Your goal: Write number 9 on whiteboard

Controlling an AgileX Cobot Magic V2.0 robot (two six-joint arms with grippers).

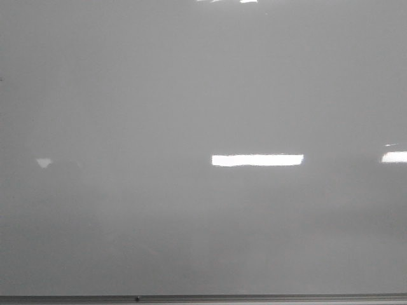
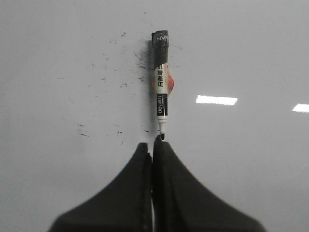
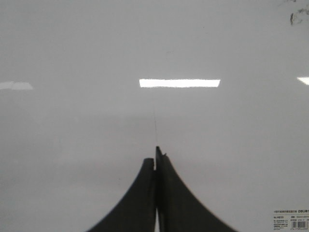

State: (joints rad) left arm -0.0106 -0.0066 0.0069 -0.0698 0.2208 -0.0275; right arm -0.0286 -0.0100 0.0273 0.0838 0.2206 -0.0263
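Left gripper (image 2: 153, 145) points at the upright whiteboard (image 2: 58, 72), fingers (image 2: 178, 193) pressed together w/ only a thin seam between, gripping nothing. Just past the tips is a marker (image 2: 161, 82), flat on the board, nib end nearest the fingers, dark cap end pointing away; whether nib touches the tips, can't tell. Faint black smudges (image 2: 128, 72) speckle the board beside the marker. Right gripper (image 3: 157, 153) same story: fingers (image 3: 178, 203) closed tight, empty, aimed at bare board. Right wrist cam alone shows a small printed label (image 3: 291, 220) w/ barcode at the board's corner, plus a dark scuff (image 3: 292, 18) at the far edge. Front cam shows neither arm, only glossy board w/ bright light reflections (image 1: 257, 160) and the grey frame edge (image 1: 203, 298) along the bottom. No number 9 visible in any view; board unwritten.
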